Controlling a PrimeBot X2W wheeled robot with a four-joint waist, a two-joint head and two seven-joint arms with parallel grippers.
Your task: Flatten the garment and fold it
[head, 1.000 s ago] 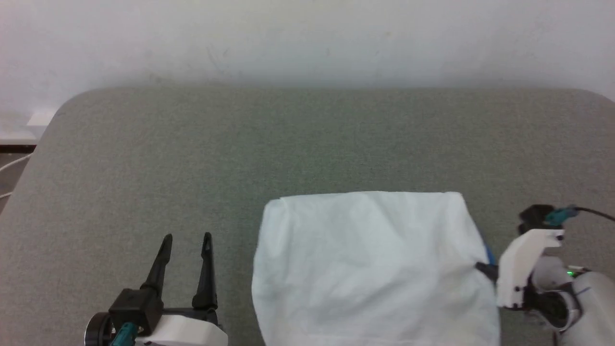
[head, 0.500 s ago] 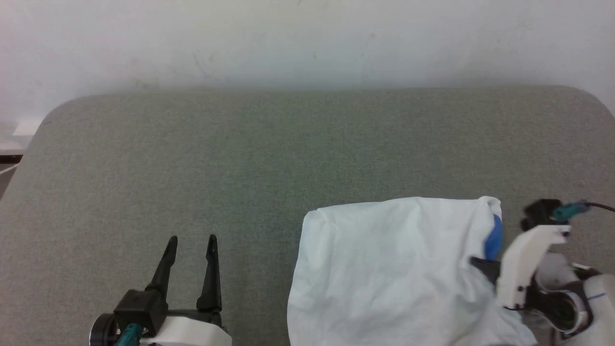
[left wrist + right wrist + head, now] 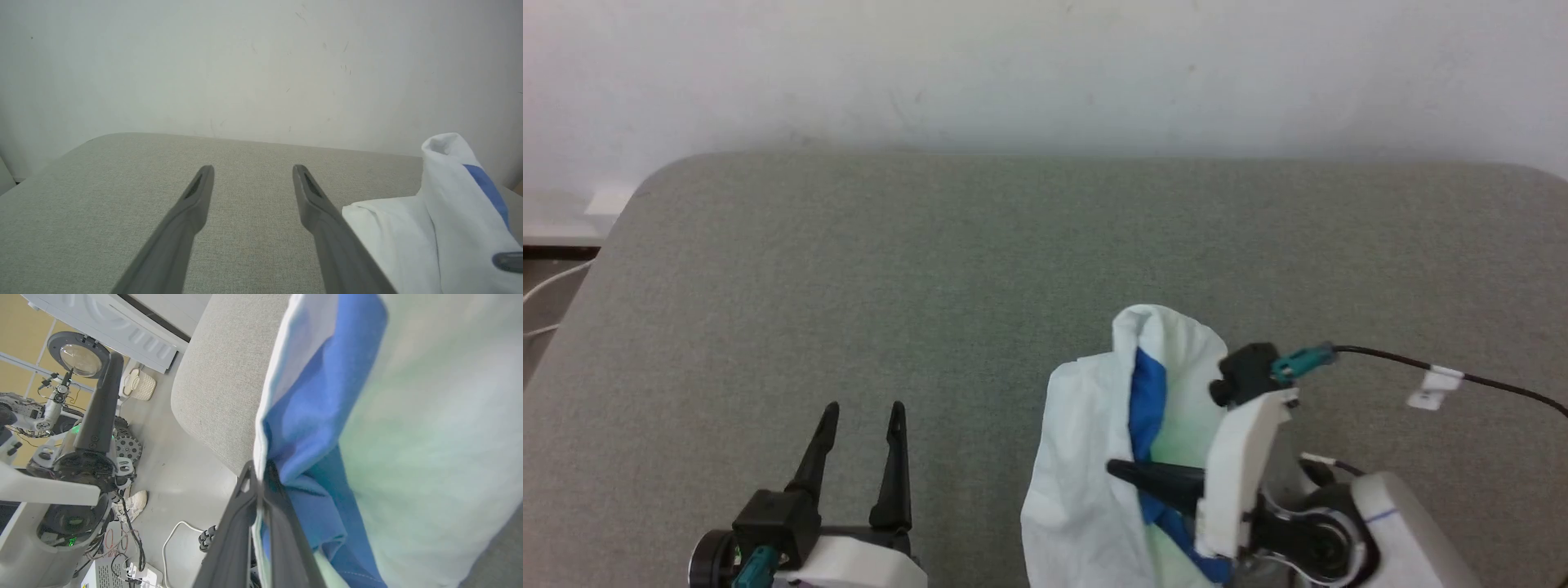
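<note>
The garment [image 3: 1086, 441] is a white shirt with a blue part [image 3: 1147, 392], bunched at the near middle-right of the grey table [image 3: 931, 261]. Its right side is lifted and turned over toward the left, showing blue inside. My right gripper [image 3: 1115, 469] is shut on the garment's edge, its fingers pointing left; the right wrist view shows the fingers [image 3: 261, 477] pinching white and blue cloth [image 3: 318, 416]. My left gripper [image 3: 862, 408] stands open at the lower left, apart from the garment. In the left wrist view its fingers [image 3: 204, 179] are spread over bare table, with the garment [image 3: 441, 196] to their right.
The table's far edge meets a white wall [image 3: 1045, 65]. Its left rounded corner [image 3: 645, 175] drops to the floor, where a cable lies [image 3: 547, 282]. A black cable [image 3: 1421, 367] trails from my right wrist. Past the table's edge, equipment and wires [image 3: 73, 457] stand on the floor.
My right gripper has carried the garment's right edge up and to the left, folding it over and exposing blue cloth. The head camera shifted a little. The left gripper stayed open in place.
</note>
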